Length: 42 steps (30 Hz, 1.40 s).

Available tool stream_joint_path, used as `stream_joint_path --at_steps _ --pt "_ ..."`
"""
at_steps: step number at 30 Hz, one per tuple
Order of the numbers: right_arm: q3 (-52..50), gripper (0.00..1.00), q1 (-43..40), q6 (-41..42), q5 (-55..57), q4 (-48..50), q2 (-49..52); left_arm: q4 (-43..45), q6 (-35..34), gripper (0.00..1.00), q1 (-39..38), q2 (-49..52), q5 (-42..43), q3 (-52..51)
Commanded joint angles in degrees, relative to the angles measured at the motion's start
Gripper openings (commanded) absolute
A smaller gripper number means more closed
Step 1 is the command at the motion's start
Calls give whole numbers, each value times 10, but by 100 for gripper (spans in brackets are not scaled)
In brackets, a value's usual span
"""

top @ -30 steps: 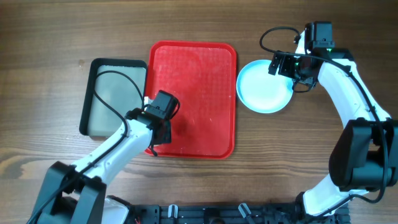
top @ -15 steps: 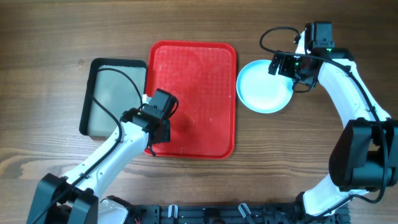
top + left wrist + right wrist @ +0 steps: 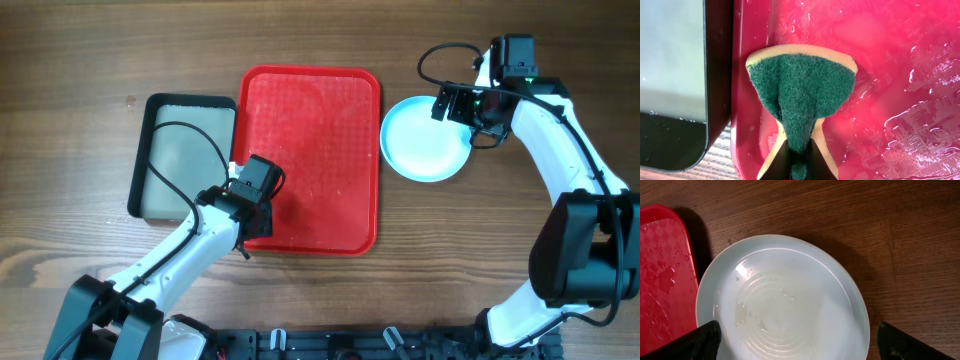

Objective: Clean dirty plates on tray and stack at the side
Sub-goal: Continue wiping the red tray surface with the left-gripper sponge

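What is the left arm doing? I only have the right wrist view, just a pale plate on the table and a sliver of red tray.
Observer: The left arm has its jaws shut on a green sponge, over the left part of the red tray.
Operator: Are any plates on that tray?
Observer: None. In the overhead view its surface is bare except for the corner the left gripper covers, and the left wrist view shows water on it.
Operator: Is anything on the tray's far side from me?
Observer: Yes, a dark grey tray lies on the table right beside the red tray's left rim.
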Motion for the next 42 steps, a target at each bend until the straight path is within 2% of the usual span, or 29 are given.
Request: stream_joint_path --at_steps 1,4,9,14,22,32,42 --pt "10 99 -3 1 -9 2 -14 -10 5 4 0 -4 -5 33" --pt "10 100 -3 1 -9 2 -14 -11 5 4 -1 -7 2 69" --pt "10 100 -3 1 -9 2 -14 42 5 4 -4 -6 66 78" --pt "10 99 -3 1 -9 2 -14 34 5 4 -4 -5 65 77" --pt "10 100 -3 1 -9 2 -14 -37 5 4 -3 5 21 75" --pt "10 99 -3 1 -9 2 -14 -12 2 4 -4 28 26 25" --pt "10 99 -3 1 -9 2 -14 29 2 4 -4 30 163 25"
